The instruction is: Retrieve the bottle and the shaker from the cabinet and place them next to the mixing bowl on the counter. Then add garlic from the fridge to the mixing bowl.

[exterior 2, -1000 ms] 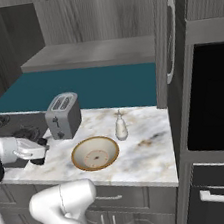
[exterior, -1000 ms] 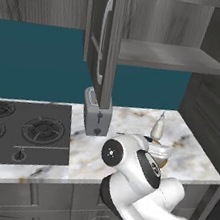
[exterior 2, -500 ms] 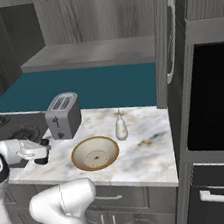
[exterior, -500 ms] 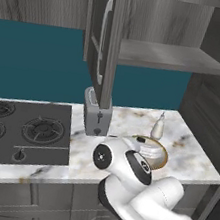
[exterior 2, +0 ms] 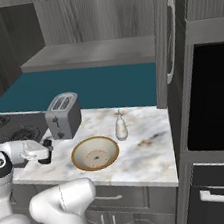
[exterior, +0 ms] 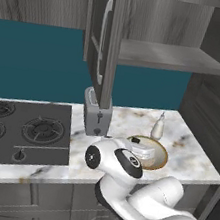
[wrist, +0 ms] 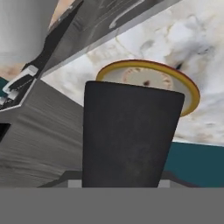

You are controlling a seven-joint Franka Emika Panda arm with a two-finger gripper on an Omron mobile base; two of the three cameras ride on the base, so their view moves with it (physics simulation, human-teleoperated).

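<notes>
The gripper is clamped on the dark shaker, well above the tabletop some way off from the bowl, on the toaster side. The bottle stands just behind the bowl. The shaker looks stiff, light and smooth-walled, so a mid-body hold suits it.

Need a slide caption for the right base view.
Bottle stands beside the mixing bowl on the marble counter, toaster behind.

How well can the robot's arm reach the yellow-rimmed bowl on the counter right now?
Probably well. The gripper hangs well above the bowl's level, some way off from it, with nothing standing between them on the counter. Its fingers seem already closed on a dark shaker, so it could not grasp the bowl.
</notes>
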